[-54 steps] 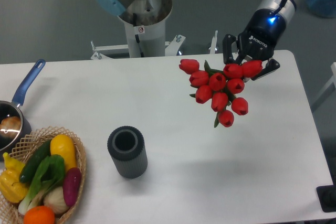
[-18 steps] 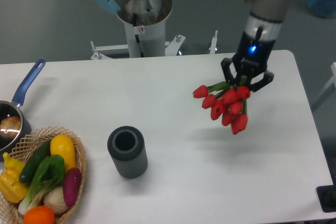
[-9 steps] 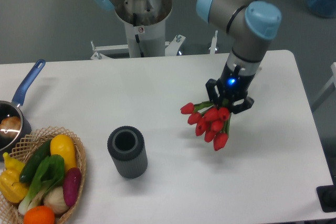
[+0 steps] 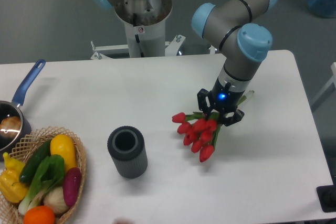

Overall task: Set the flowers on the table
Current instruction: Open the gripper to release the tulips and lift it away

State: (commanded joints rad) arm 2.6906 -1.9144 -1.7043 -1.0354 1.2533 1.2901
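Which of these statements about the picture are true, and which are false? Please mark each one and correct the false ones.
1. The hand is shut on the flowers. True.
2. The flowers stand inside the dark grey vase. False: the vase is empty at its opening, and the flowers are to its right, held by the hand.
3. The wicker basket with vegetables is at the lower left corner of the table. True.
4. The pan with the blue handle is on the right side of the table. False: it is at the left edge.
5. The tulip buds are yellow. False: they are red.
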